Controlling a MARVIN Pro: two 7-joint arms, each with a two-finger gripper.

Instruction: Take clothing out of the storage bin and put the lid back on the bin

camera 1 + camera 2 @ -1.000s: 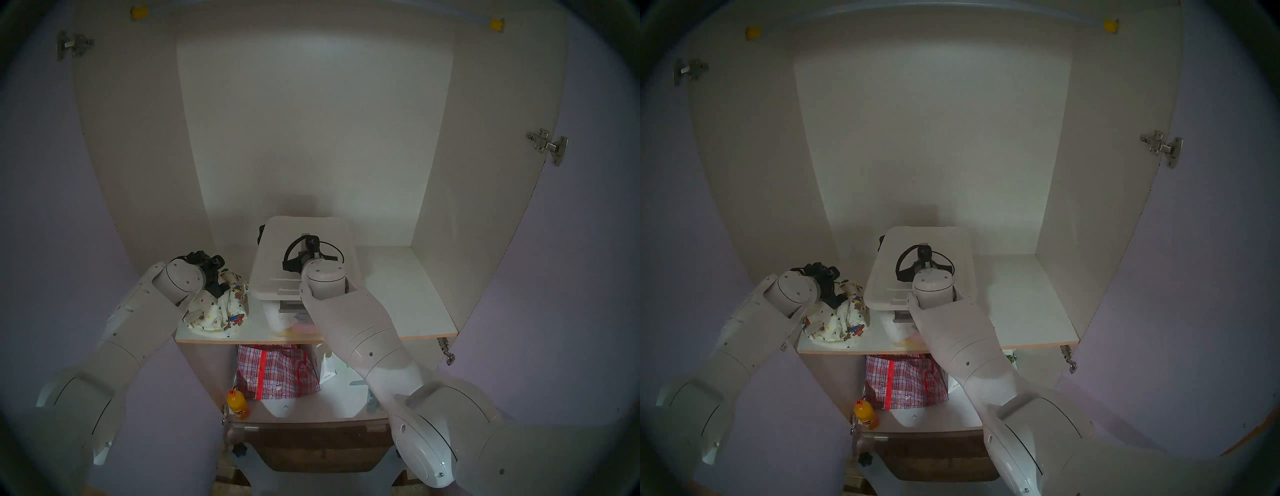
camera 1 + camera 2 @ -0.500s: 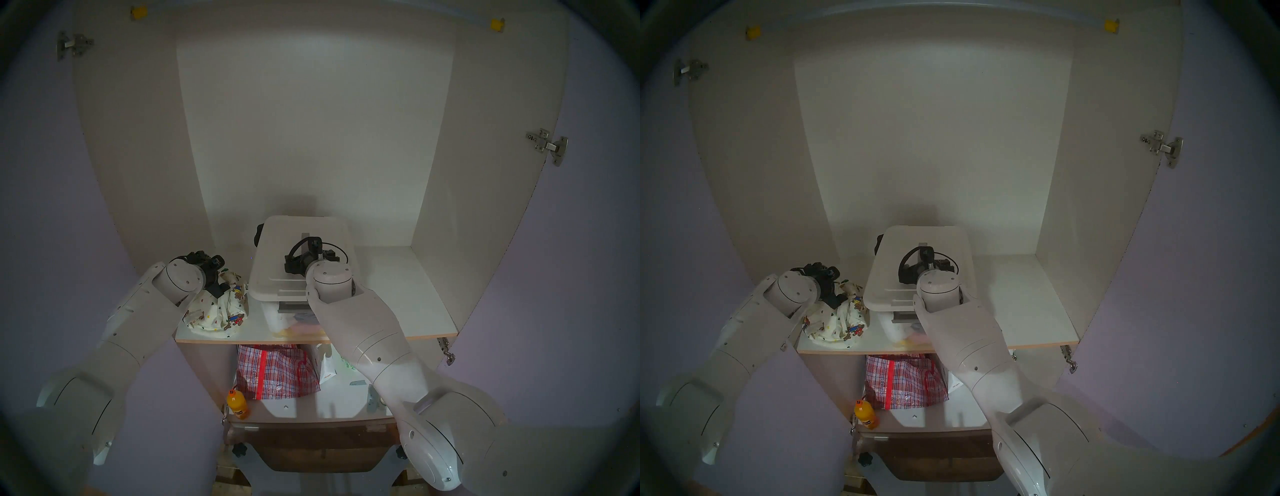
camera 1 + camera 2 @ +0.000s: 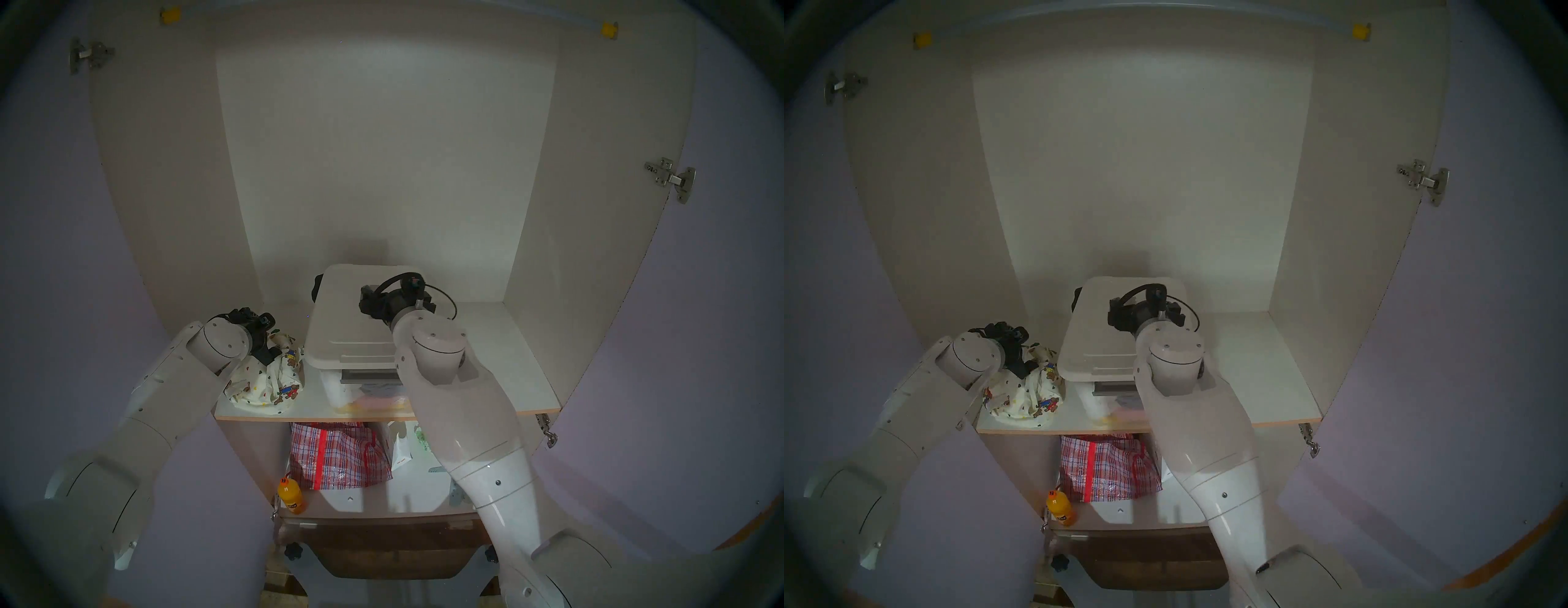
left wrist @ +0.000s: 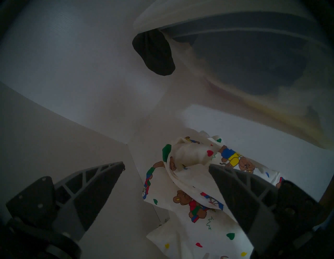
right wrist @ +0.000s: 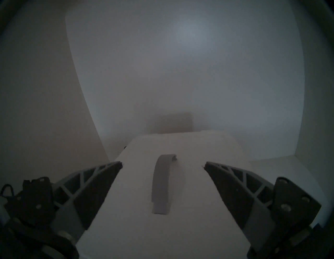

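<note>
The lid [image 3: 356, 318], stiff, light and best lifted by its grey handle [image 5: 161, 182], sits on the clear storage bin [image 3: 339, 388] (folded items and a black garment [image 4: 153, 52] inside), while the limp clothing [image 3: 265, 380] lies beside it on the shelf [image 3: 500, 361], both grippers' fingers [image 5: 95, 188] wide open and empty.

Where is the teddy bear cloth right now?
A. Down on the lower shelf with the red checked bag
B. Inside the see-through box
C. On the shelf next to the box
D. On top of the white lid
C. The teddy bear cloth lies bunched on the shelf left of the see-through box, whose white lid is on top.
</note>
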